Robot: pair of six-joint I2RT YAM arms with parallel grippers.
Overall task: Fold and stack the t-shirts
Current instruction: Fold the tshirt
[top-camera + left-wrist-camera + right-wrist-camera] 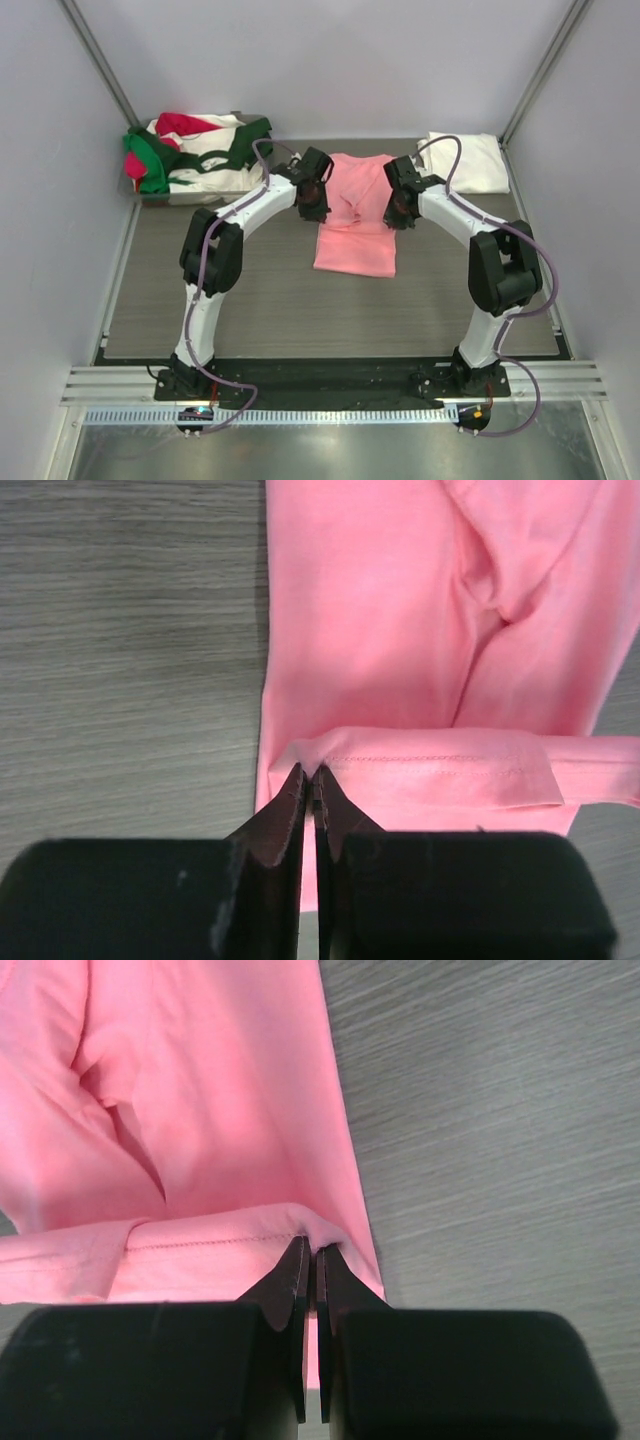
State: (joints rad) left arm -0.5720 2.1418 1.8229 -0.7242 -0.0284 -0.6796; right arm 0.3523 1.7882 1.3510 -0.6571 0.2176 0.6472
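Hem of pink tee (355, 245) pinched tight by L tool (309, 773) & R tool (309, 1246), one per corner.

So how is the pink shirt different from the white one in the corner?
The pink t-shirt lies mid-table, partly folded; the white t-shirt sits fully folded at the far right. The left claw and right claw pinch the pink one; no claw holds the white one. Both are plain.
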